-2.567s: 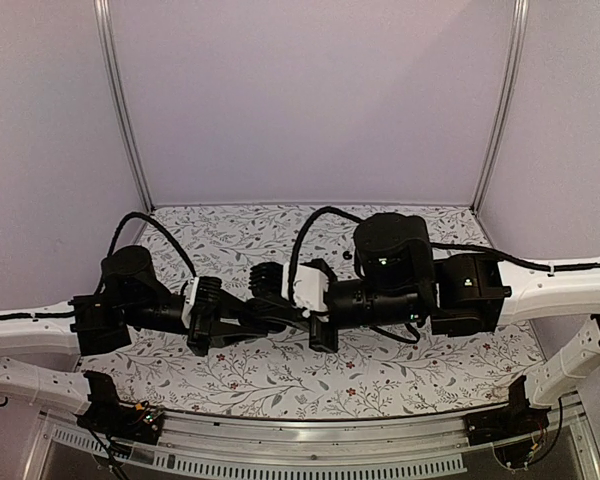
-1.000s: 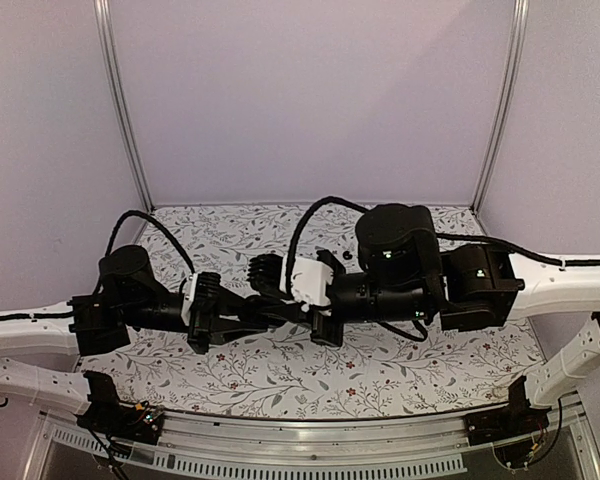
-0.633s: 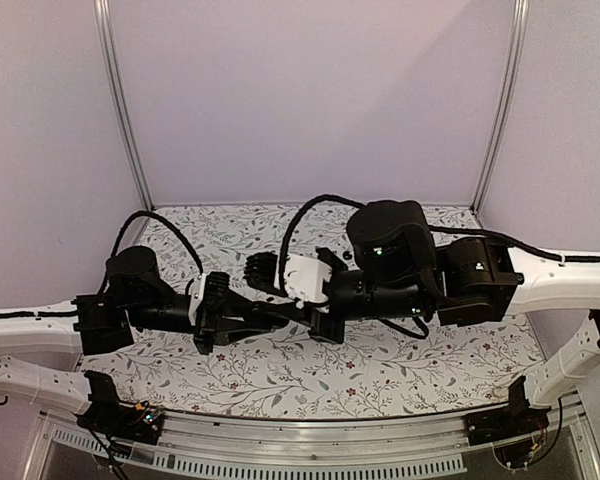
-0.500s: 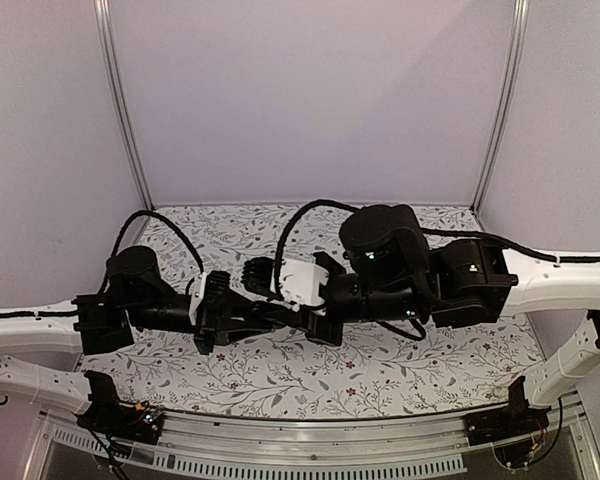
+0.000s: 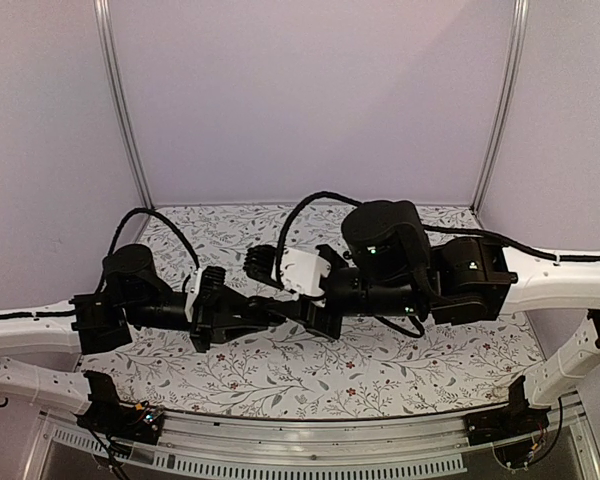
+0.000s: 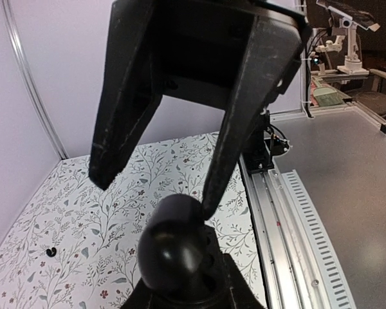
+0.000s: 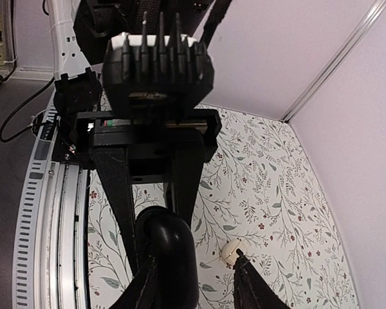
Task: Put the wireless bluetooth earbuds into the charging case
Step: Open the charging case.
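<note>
Earbud (image 6: pixel 50 252) well apart from left tool (image 7: pixel 159 232)

No text, label, brand or number found readable in any view, pale strip (image 7: pixel 156 95) noted on black housing (image 7: pixel 148 138), any print there too blurred to be read

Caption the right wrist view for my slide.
Left gripper holds a black rounded case beside one finger of the open right gripper.
</note>
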Tool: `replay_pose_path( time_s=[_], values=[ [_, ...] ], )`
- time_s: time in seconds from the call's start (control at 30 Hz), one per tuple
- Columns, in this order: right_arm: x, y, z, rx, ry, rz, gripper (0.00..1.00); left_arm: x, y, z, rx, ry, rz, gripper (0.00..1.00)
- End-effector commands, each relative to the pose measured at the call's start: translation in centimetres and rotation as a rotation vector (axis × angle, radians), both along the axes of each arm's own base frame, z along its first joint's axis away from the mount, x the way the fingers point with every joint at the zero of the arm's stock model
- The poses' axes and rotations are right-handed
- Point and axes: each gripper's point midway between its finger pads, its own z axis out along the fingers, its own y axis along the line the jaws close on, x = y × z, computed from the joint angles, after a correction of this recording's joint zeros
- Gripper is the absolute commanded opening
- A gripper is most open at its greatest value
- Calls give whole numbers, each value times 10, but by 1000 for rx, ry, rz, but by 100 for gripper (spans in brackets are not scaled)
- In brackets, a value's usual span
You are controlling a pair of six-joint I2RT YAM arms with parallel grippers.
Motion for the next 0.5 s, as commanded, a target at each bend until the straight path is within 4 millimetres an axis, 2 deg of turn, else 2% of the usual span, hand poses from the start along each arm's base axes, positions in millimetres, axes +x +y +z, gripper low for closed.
replay_pose_path(
  time_s=[0.0, 0.3, 0.37, 0.47],
  values=[
    [38, -14, 6, 8, -18, -156, 37, -10, 2, 18, -58, -26, -50, 0],
    [44, -21, 13, 36, 4, -176, 38, -7, 2, 19, -65, -4, -35, 0],
    [40, -20, 17, 53, 18, -154, 38, -4, 2, 18, -60, 1, -22, 0],
    [23, -21, 33, 111, 44, -66, 35, 0, 2, 15, -49, 8, -4, 0]
  ],
)
